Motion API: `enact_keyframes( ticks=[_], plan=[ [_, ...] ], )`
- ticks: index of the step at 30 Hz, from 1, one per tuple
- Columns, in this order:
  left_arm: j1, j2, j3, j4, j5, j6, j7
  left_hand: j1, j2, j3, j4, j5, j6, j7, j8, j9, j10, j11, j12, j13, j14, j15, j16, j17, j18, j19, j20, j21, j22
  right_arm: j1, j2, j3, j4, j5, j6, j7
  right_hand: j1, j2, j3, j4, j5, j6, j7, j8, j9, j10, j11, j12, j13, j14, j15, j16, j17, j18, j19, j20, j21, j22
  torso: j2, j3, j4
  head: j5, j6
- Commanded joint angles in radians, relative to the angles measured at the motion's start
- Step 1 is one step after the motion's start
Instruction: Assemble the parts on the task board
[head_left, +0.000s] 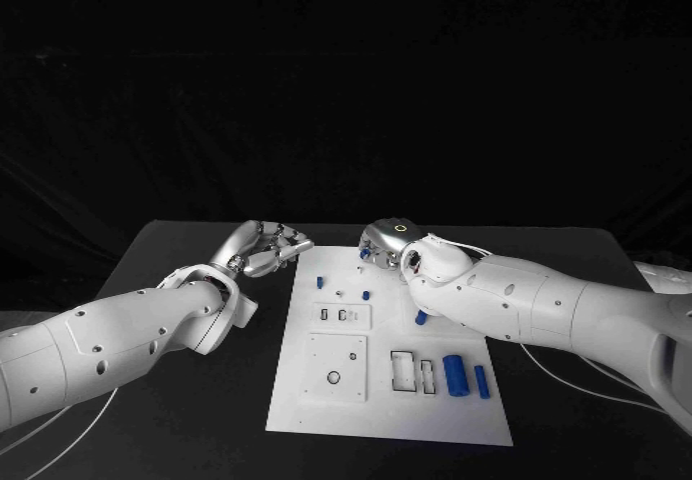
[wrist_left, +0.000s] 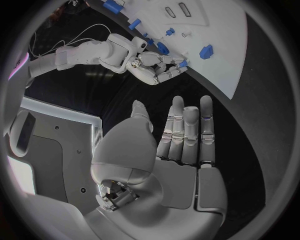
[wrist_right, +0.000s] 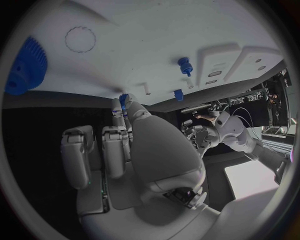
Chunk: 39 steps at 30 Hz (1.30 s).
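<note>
We see the board (head_left: 335, 395) lying lengthwise down the middle of the table (head_left: 173, 250), with both hands up at its far end. The right hand (head_left: 387, 243) hangs over the far edge of the board, fingers curled down; in the left wrist view its fingertips (wrist_left: 178, 67) close on a small blue part (wrist_left: 183, 64) right at the board's rim, so we judge it pinches that piece, likely to lift or seat it. The right wrist view agrees: a blue bit (wrist_right: 124, 100) shows at the fingertips against the board's edge. The left hand (head_left: 265, 247) sits just off the board's far left corner, over the table, holding nothing; its own wrist view shows the fingers (wrist_left: 187, 131) straight and close together, the palm flat. We take it as standing by, kept clear so the right hand has room. Other parts wait on the board: two blue cylinders (head_left: 457, 374) side by side near the right edge beside the rectangular slots (head_left: 413, 373), a peg (head_left: 368, 295) near the far end, and a gear (wrist_right: 26, 66) seen close by the right wrist. Most pieces look unseated, so the job seems early. The grip is small and at the rim; a slip would drop the part onto the table.
</note>
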Motion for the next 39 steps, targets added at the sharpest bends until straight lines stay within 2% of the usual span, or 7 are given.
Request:
enact_keyframes(
  ticks=[1,7,14,16,20,39],
  plan=[
    [0.002,0.005,0.000,-0.003,0.005,0.001,0.011,0.008,0.002,-0.004,0.000,0.003,0.006,-0.001,-0.003,0.001,0.008,0.000,-0.004,-0.001,0.000,0.000,-0.004,0.001,0.007,0.000,0.001,-0.005,-0.001,0.003,-0.009,-0.001,0.011,0.015,-0.031,-0.008,0.005,0.000,0.005,0.002,0.006,0.022,-0.016,0.004,0.005,0.008,-0.007,0.006,0.002,0.108,0.001,0.004,0.263,-0.007,0.106,-0.001,0.004,0.263,-0.001,0.0004,0.0004,-0.002,0.003],
    [0.002,0.008,0.000,-0.009,0.005,0.003,0.010,0.008,0.002,-0.004,0.000,0.003,0.006,-0.001,-0.003,0.001,0.008,0.000,-0.004,-0.001,0.000,0.000,-0.004,0.001,0.007,0.000,0.001,-0.005,-0.001,0.012,-0.026,0.000,0.026,0.045,-0.038,-0.003,0.001,-0.002,0.007,0.006,0.005,0.022,-0.016,0.003,0.005,0.008,-0.006,0.006,0.002,0.108,0.002,0.004,0.263,-0.007,0.106,0.000,0.004,0.263,-0.001,-0.0004,0.0019,-0.005,0.006],
    [0.001,0.009,0.000,-0.014,0.005,0.003,0.008,0.008,0.002,-0.004,0.000,0.003,0.006,-0.001,-0.003,0.001,0.008,0.000,-0.004,-0.001,0.000,0.000,-0.004,0.001,0.007,0.000,0.001,-0.005,-0.001,0.015,-0.029,0.000,0.030,0.061,0.024,-0.009,-0.002,-0.004,0.008,0.010,0.004,0.021,-0.015,0.001,0.004,0.007,-0.005,0.005,0.002,0.108,0.003,0.004,0.263,-0.007,0.106,0.000,0.004,0.263,0.001,0.0002,0.0013,-0.005,0.005],
    [0.002,0.010,0.000,-0.014,0.005,0.003,0.007,0.008,0.003,-0.005,-0.001,0.003,0.005,-0.001,-0.004,0.001,0.008,0.000,-0.005,-0.002,0.001,0.000,-0.004,0.001,0.007,0.000,0.001,-0.007,-0.002,0.015,-0.027,0.000,0.030,0.059,0.046,-0.013,-0.002,-0.004,0.009,0.010,0.004,0.021,-0.016,0.000,0.004,0.006,-0.006,0.005,0.002,0.108,0.003,0.004,0.263,-0.007,0.106,0.001,0.004,0.263,0.001,-0.0003,0.0029,-0.007,0.004],
    [0.002,0.010,0.000,-0.014,0.005,0.003,0.006,0.008,0.003,-0.005,-0.001,0.003,0.005,-0.001,-0.004,0.001,0.008,0.000,-0.005,-0.002,0.001,0.000,-0.004,0.001,0.007,0.000,0.001,-0.007,-0.002,0.015,-0.023,0.000,0.025,0.052,0.060,-0.020,-0.001,-0.005,0.012,0.011,0.004,0.019,-0.017,-0.002,0.003,0.003,-0.006,0.004,0.002,0.108,0.003,0.004,0.263,-0.007,0.106,0.001,0.004,0.263,0.001,0.0002,0.0028,-0.006,0.003],
    [0.002,0.010,0.000,-0.011,0.005,0.003,0.003,0.009,0.004,-0.005,-0.001,0.003,0.004,-0.001,-0.006,0.001,0.009,0.000,-0.006,-0.003,0.002,0.000,-0.004,0.002,0.007,0.001,0.001,-0.008,-0.002,0.014,-0.007,0.000,0.005,0.046,0.073,-0.022,-0.003,-0.008,0.018,0.015,0.004,0.014,-0.016,-0.007,0.001,-0.004,-0.005,0.003,0.002,0.108,0.004,0.004,0.263,-0.007,0.106,0.002,0.004,0.263,0.000,0.0006,0.0023,-0.006,-0.003]
  ],
)
